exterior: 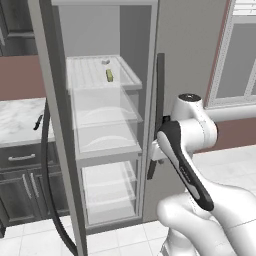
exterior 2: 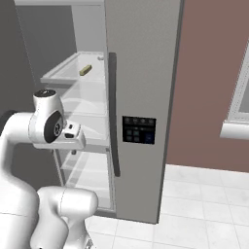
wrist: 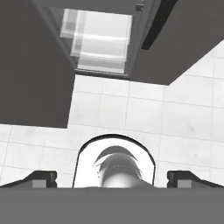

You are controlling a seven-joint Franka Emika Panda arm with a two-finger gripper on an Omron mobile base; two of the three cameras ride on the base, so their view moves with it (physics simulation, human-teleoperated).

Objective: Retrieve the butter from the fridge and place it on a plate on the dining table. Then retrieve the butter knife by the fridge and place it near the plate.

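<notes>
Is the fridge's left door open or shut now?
Open. The fridge shows its white shelves, and the butter lies on the upper shelf.

The left door (exterior: 55, 125) of the fridge (exterior: 145, 50) stands open, so the front of the white shelves (exterior: 100, 75) is free to enter. On the upper shelf the butter (exterior: 109, 75) lies with bare shelf on all sides, and above it the space is tall and open up to the top of the fridge. The open door makes a wall on the left of this gap; the closed right door (exterior 2: 141, 97) with its long dark handle (exterior 2: 113, 114) makes a wall on the right. The pincer (wrist: 112, 179) points down at the tiled floor (wrist: 144, 113), its tips wide apart, nothing between them. The knife (exterior: 38, 121) lies on the tabletop (exterior: 20, 117) just left of the open door.
</notes>
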